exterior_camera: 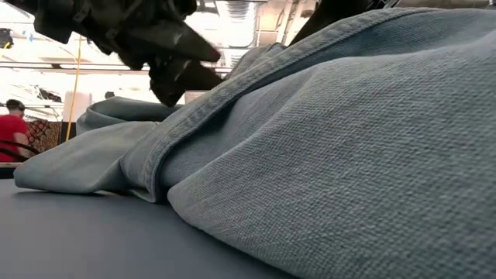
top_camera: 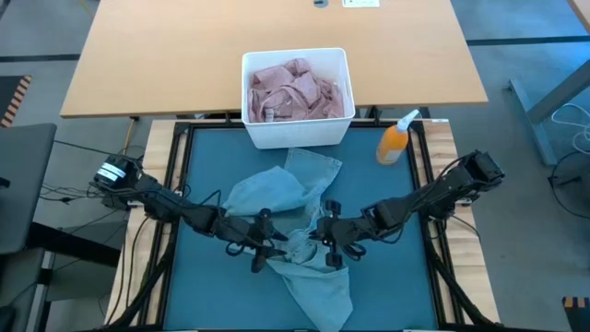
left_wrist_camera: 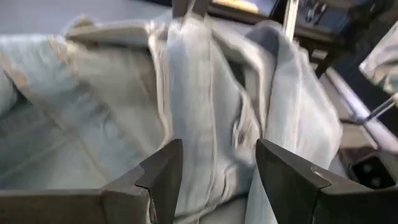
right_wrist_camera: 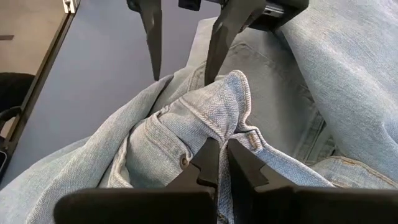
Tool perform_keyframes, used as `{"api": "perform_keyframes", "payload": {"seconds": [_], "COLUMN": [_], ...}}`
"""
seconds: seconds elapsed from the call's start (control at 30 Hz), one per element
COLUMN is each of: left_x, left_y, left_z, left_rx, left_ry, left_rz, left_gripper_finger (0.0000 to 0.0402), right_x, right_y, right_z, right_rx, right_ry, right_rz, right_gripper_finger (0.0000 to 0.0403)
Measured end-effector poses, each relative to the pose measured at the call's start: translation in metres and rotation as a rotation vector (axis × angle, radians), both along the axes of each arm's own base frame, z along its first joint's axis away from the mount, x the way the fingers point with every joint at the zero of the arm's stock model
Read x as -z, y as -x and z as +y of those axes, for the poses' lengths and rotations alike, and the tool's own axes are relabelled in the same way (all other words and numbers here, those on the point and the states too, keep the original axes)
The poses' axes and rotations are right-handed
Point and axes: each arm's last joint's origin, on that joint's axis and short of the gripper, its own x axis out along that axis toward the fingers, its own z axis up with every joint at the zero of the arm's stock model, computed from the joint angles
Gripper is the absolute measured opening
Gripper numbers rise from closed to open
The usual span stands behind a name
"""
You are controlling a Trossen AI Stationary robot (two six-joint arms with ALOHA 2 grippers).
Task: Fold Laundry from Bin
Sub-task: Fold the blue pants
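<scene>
Light blue denim jeans (top_camera: 277, 194) lie crumpled on the teal mat (top_camera: 203, 157), one leg reaching toward the near edge. The white bin (top_camera: 297, 134) stands at the mat's far edge and holds pink laundry (top_camera: 295, 90). My right gripper (right_wrist_camera: 222, 149) is at the mat's middle (top_camera: 323, 242), shut on a raised bunch of the jeans. My left gripper (left_wrist_camera: 217, 155) faces it from the left (top_camera: 267, 247) and is open. Its fingers stand on either side of an upstanding ridge of denim (left_wrist_camera: 199, 93). I cannot tell whether they touch it. My right gripper pinches a bunched fold of the jeans (right_wrist_camera: 231, 124) between its two fingers, beside a seam with a rivet (right_wrist_camera: 184, 161). The fingers come slanting down from the table's right. The fold stands up above the fingers, while the rest of the jeans lies on the mat.
An orange spray bottle (top_camera: 395, 140) stands at the mat's far right corner. A wooden table (top_camera: 184, 55) lies beyond the bin. In the low view the denim (exterior_camera: 325, 139) fills most of the picture, and a person in red (exterior_camera: 12, 128) is far behind.
</scene>
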Motion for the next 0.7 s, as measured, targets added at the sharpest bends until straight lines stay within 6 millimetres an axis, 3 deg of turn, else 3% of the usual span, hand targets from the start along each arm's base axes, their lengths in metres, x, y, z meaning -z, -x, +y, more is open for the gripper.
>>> {"api": "perform_keyframes", "payload": {"seconds": [0.4, 0.6, 0.7], "left_x": [0.007, 0.008, 0.010], "left_y": [-0.001, -0.002, -0.002], "left_z": [0.015, 0.013, 0.012], "left_rx": [-0.056, 0.129, 0.141], "left_ry": [-0.135, -0.045, -0.034], "left_rz": [0.058, 0.082, 0.089], "left_gripper_finger": [0.0192, 0.0192, 0.0192], "right_x": [0.001, 0.001, 0.000], "right_y": [0.001, 0.000, -0.001], "right_z": [0.000, -0.002, -0.005], "right_rx": [-0.002, 0.004, 0.013], "right_ry": [0.005, 0.005, 0.002], "right_rz": [0.015, 0.013, 0.009], "right_gripper_finger": [0.0033, 0.0034, 0.0034]}}
